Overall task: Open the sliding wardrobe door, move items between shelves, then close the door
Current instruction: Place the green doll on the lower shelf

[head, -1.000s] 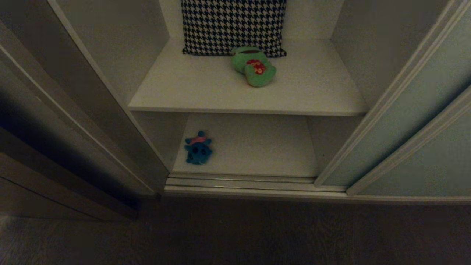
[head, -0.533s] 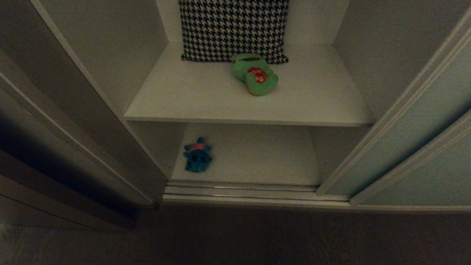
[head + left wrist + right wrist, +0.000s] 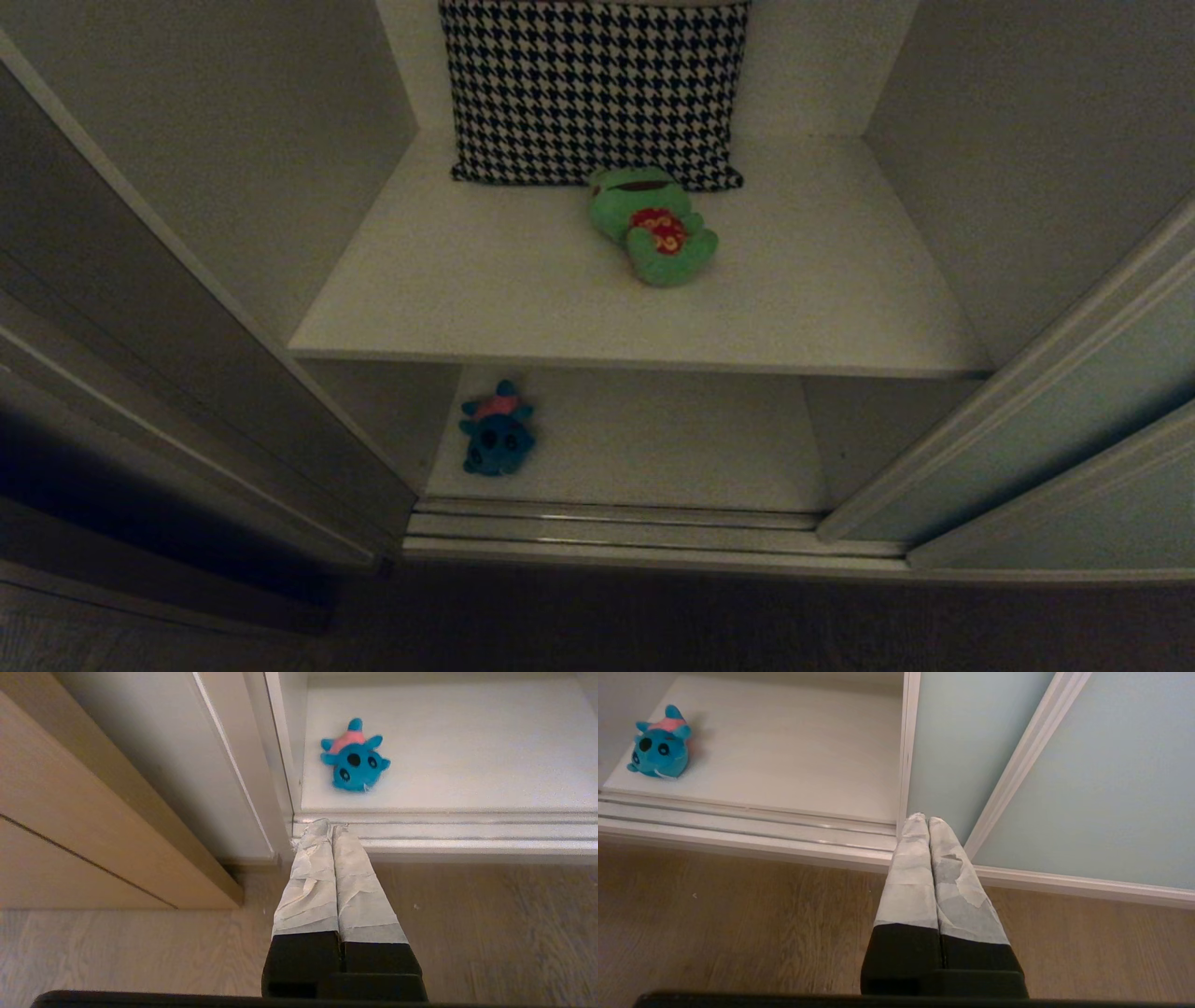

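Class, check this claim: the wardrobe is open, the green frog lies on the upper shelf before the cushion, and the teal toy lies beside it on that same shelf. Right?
Not quite. The head view shows the teal toy on the lower shelf, not beside the green frog on the upper shelf before the cushion.

No readable text, label, brand, number or sign anywhere. Red patch on green frog toy (image 3: 655,224) carries yellow swirl pattern only, no letters.

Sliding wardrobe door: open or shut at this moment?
Open. The sliding wardrobe door sits off to the right, leaving the shelves, green frog and blue toy exposed.
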Motion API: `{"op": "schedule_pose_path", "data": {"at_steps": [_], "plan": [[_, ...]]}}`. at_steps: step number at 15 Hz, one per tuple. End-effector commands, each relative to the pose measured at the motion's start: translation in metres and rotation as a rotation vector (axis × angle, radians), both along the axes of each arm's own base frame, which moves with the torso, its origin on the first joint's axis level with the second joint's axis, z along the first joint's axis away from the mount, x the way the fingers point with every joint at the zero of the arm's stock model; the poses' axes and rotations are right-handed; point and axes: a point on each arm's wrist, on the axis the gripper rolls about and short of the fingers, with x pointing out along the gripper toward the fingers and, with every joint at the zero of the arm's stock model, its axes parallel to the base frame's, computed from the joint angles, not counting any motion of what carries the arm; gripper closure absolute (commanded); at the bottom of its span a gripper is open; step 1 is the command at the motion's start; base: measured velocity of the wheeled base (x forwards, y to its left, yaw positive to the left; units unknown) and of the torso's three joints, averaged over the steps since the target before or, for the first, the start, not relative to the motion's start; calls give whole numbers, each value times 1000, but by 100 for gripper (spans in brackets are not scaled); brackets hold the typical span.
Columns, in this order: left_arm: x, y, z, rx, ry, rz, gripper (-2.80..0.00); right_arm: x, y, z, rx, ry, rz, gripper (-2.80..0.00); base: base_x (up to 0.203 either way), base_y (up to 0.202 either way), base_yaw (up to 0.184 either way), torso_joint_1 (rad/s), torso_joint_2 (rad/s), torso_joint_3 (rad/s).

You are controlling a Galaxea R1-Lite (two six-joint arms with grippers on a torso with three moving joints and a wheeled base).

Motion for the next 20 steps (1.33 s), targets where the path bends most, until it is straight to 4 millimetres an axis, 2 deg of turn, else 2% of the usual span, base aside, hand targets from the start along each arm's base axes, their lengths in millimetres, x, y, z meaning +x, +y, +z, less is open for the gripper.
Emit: {"op": "schedule_pose_path", "data": {"at_steps": [1,2,3,5,6,8,10,12,15,18,20], "plan": [[0,0,0,5,4,1,0,0,0,0,0,-2,2,0,0,0,0,0,0,0],[-1,0,3,8,-8,3,0,0,0,0,0,-3,1,0,0,0,0,0,0,0],[-4,0,15,9,-49,3,0,0,0,0,0,-3,1,0,0,0,0,0,0,0],[-19,0,58,11,-173,-3,0,0,0,0,0,-2,1,0,0,0,0,0,0,0],[-26,-1,86,11,-221,-12,0,0,0,0,0,-2,1,0,0,0,0,0,0,0],[-16,-2,135,6,-201,-58,0,0,0,0,0,-3,1,0,0,0,0,0,0,0],[14,-3,182,-20,-147,-129,0,0,0,0,0,-2,1,0,0,0,0,0,0,0],[57,-4,225,-55,-83,-226,0,0,0,0,0,-2,1,0,0,0,0,0,0,0],[129,-11,276,-93,-6,-409,0,0,0,0,0,-2,1,0,0,0,0,0,0,0],[213,-41,298,-159,88,-541,0,0,0,0,0,-2,1,0,0,0,0,0,0,0],[264,-72,298,-196,146,-600,0,0,0,0,0,-2,1,0,0,0,0,0,0,0]]}}
